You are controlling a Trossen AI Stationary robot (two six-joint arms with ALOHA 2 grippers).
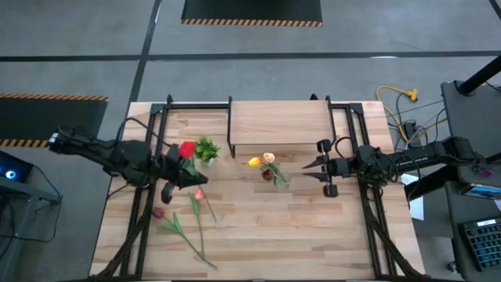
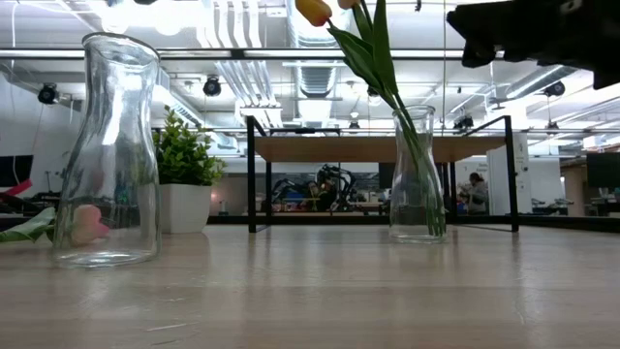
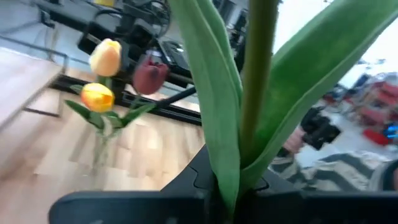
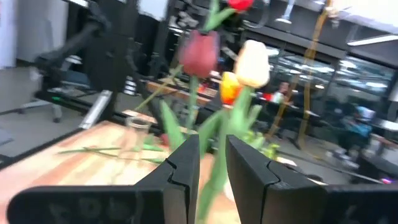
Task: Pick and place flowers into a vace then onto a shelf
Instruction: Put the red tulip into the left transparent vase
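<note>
Left gripper [image 1: 182, 174] pinches a red tulip [image 1: 186, 149] by its stem, west of the glass vase [image 1: 280, 178] holding yellow, peach and maroon tulips. Right gripper [image 1: 313, 168], fingers nearly closed, moves beside the vase. Advice: keep stem vertical, lower slowly.

Wood-plank table [image 1: 313, 235] carries, at its far edge, a low light-wood shelf [image 1: 278, 125] on black legs. Directly on the tabletop: a small potted plant [image 1: 207, 149], a glass vase [image 1: 280, 178] holding tulips, an empty vase [image 2: 107, 150], and two loose tulips [image 1: 188, 227] lying flat.
</note>
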